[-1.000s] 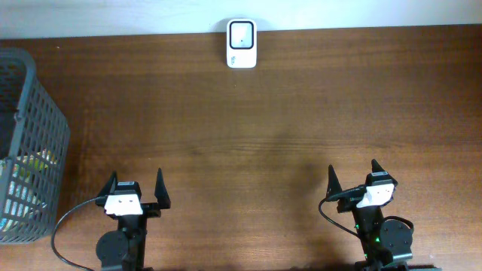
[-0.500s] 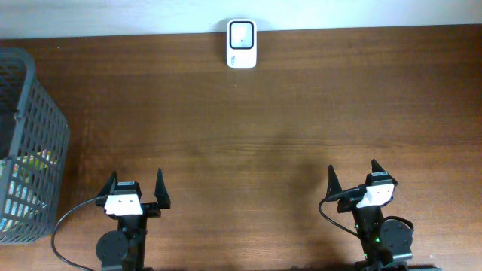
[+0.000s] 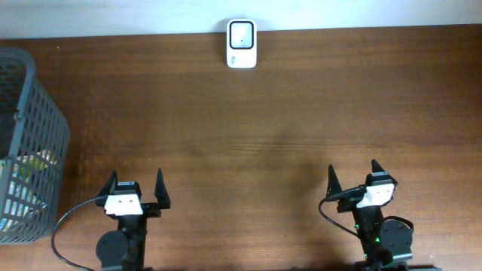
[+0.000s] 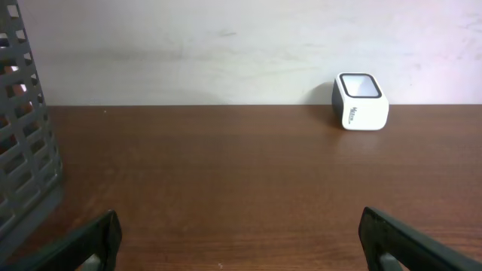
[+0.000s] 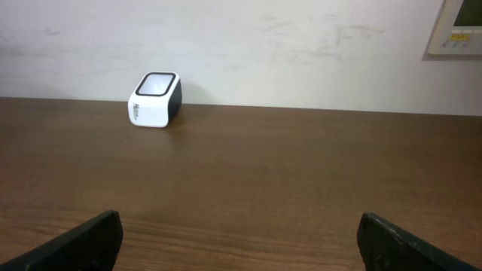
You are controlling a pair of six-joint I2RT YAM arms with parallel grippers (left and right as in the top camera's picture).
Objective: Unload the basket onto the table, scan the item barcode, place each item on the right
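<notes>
A white barcode scanner (image 3: 242,44) with a dark window stands at the table's far edge, seen from the left wrist (image 4: 360,102) and the right wrist (image 5: 155,99). Pale packaged goods (image 3: 28,172) show through the mesh of a grey basket (image 3: 47,113) at the left; no barcode is readable on them. My left gripper (image 3: 136,181) hovers near the front edge, open and empty, its jaws wide over bare wood (image 4: 239,226). My right gripper (image 3: 352,172) is likewise open and empty (image 5: 239,226). Both are far from the scanner, the left one near the basket.
The grey basket's wall (image 4: 22,143) rises at the left edge of the left wrist view. A pale wall runs behind the table, with a small wall panel (image 5: 456,30) at the upper right. Brown wooden tabletop (image 3: 248,135) lies between the grippers and the scanner.
</notes>
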